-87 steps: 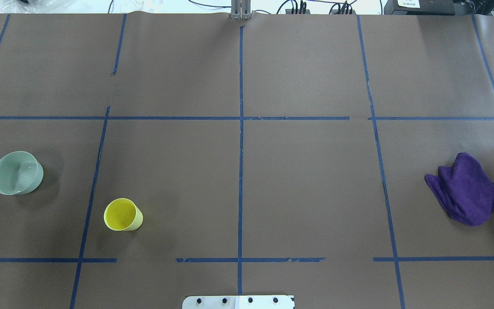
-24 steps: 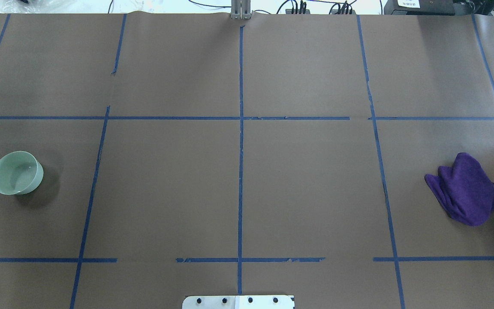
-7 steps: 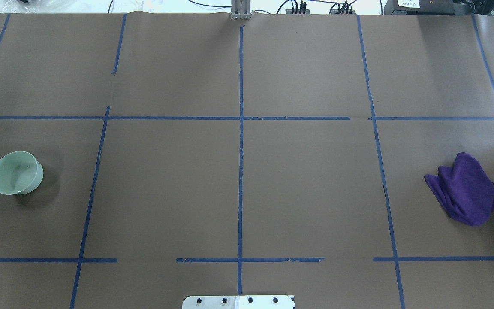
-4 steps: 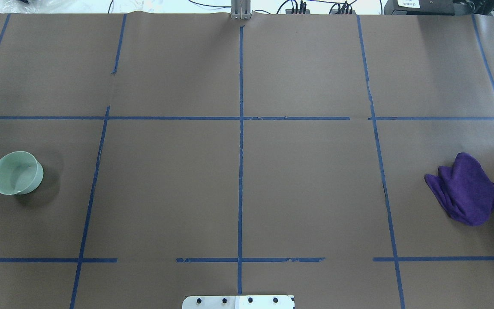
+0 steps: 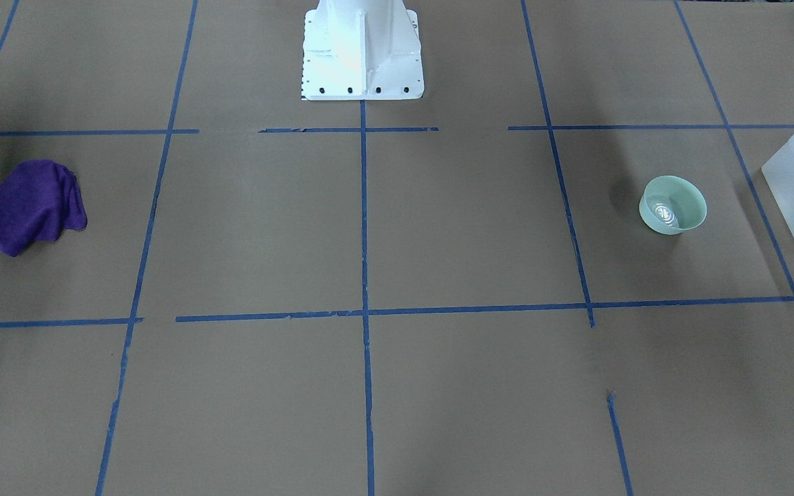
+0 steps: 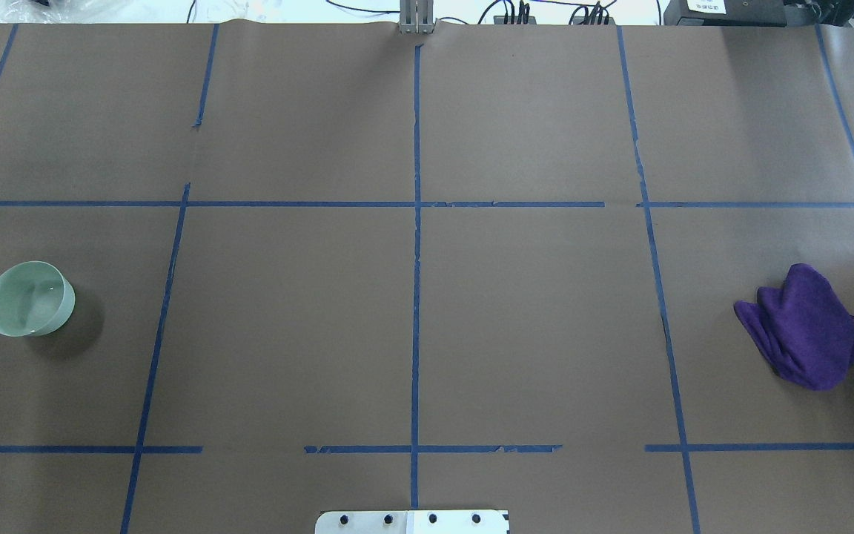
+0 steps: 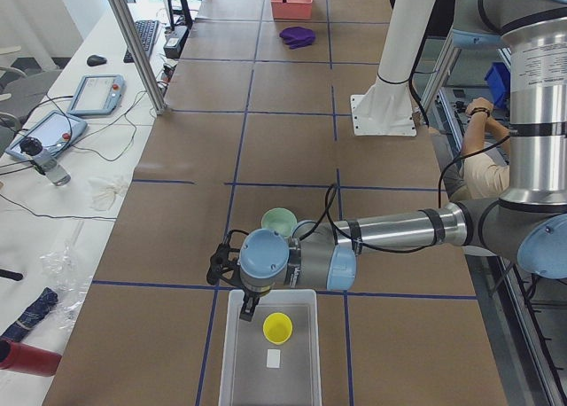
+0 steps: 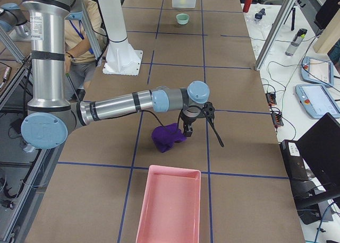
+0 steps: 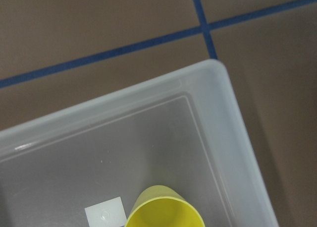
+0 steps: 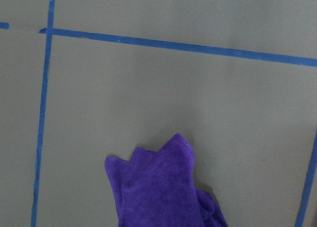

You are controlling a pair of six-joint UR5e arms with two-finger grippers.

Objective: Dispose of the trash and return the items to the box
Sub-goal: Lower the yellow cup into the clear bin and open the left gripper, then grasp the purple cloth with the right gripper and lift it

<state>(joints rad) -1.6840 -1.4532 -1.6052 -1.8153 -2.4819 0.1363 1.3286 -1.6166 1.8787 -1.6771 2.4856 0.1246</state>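
The tapered yellow plastic cup (image 7: pixel 277 328) stands upright inside the translucent frosted-white rectangular plastic bin (image 7: pixel 229 362), so that item looks returned. The pale mint-green round bowl (image 7: pixel 279 221) sits on the brown paper-covered table (image 6: pixel 286 311), near the bin's end wall but apart from it, and is probably next.

To do that well, the left arm should rise clear of the bin wall and come down over the bowl's rim. It should pinch one side with a finger inside and a finger outside, carry the bowl level, and set it beside the cup rather than on it.

The left gripper (image 7: pixel 246 308) hangs over the bin's end nearest the bowl, just beside the cup. Only the side view shows it, so I cannot tell how far its jaws are parted. The right gripper (image 8: pixel 187 130) hovers above the crumpled purple cloth (image 8: pixel 167 137), with the pink rectangular tray (image 8: pixel 170 206) nearby. Its jaws cannot be judged either
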